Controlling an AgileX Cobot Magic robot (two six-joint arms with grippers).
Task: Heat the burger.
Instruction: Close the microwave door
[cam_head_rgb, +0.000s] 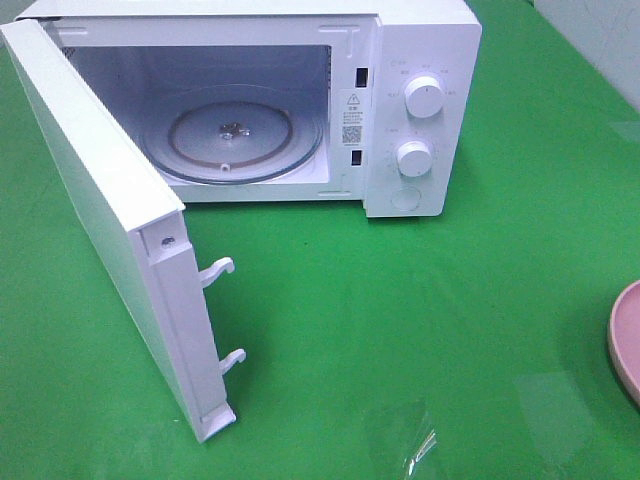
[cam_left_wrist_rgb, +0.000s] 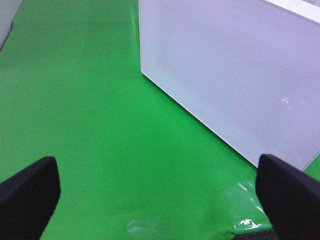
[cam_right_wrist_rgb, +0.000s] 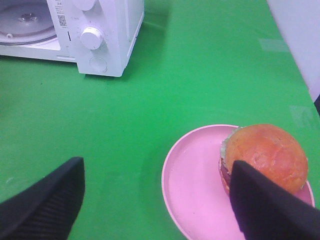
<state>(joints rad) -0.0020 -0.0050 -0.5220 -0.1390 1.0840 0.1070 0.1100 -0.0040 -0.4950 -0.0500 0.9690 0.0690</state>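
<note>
The burger, with a glossy brown bun and a green frill, sits on the far-right side of a pink plate in the right wrist view. My right gripper hovers open over the plate's near side, and one black finger overlaps the burger's near edge. Nothing is held. The microwave stands with its door swung wide open and its glass turntable bare. My left gripper is open over green cloth beside the door's outer face. Neither gripper shows in the high view.
Only a sliver of the pink plate shows at the high view's right edge. Two door latch hooks stick out toward the middle. Green cloth covers the table in front of the microwave. A pale wall borders the far right.
</note>
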